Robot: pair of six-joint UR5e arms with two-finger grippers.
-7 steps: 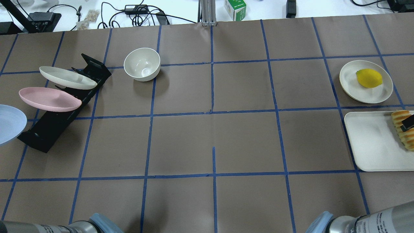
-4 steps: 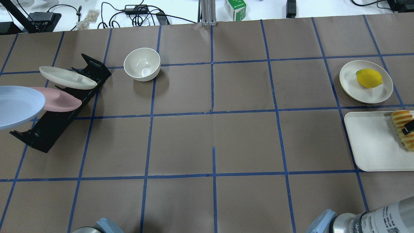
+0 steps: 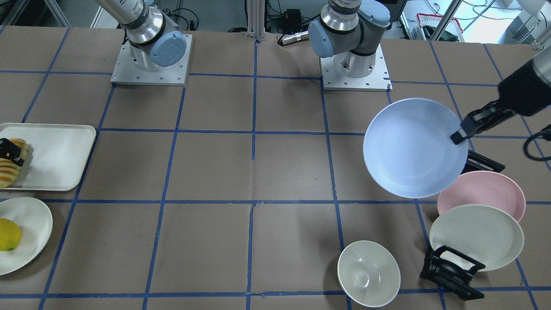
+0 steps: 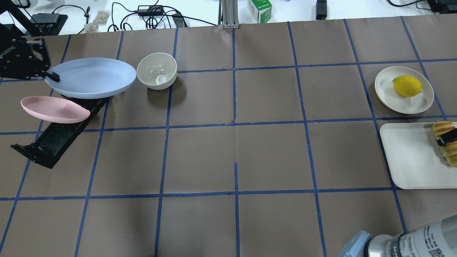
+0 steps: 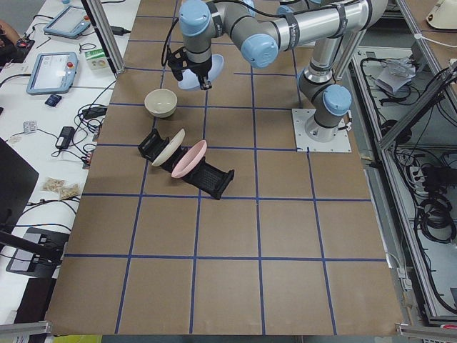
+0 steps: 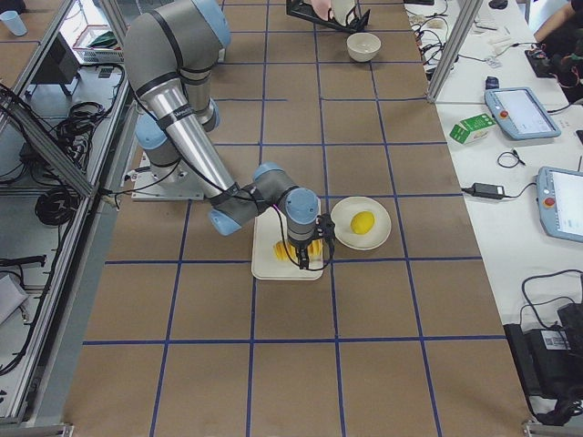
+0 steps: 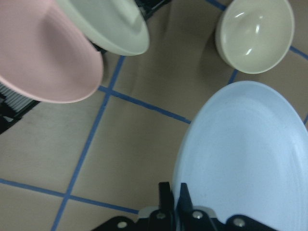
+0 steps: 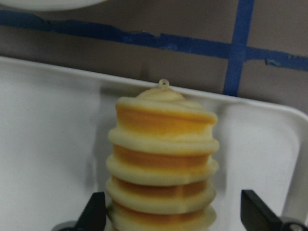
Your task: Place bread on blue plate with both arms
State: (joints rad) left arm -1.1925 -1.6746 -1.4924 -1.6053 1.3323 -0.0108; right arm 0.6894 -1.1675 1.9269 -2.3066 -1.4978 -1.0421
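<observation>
The blue plate (image 4: pixel 93 76) hangs tilted in the air over the black rack, beside the bowl. My left gripper (image 4: pixel 51 75) is shut on its rim at the left edge; the front view (image 3: pixel 458 137) and left wrist view (image 7: pixel 173 195) show the same pinch on the plate (image 7: pixel 245 159). The bread (image 4: pixel 450 155) lies on the white tray (image 4: pixel 407 157) at the far right. My right gripper (image 4: pixel 448 137) is down over the loaf. In the right wrist view its fingers (image 8: pixel 94 214) stand on either side of the bread (image 8: pixel 163 159), open, with a gap on one side.
A black plate rack (image 4: pixel 53 142) holds a pink plate (image 4: pixel 53 109) and a cream plate (image 3: pixel 473 237). A cream bowl (image 4: pixel 157 70) stands just right of the blue plate. A lemon (image 4: pixel 407 86) lies on a small cream plate (image 4: pixel 387 94) behind the tray.
My left gripper has carried the blue plate up and to the right, from the table's left edge to above the rack. The right gripper has stayed over the bread.
</observation>
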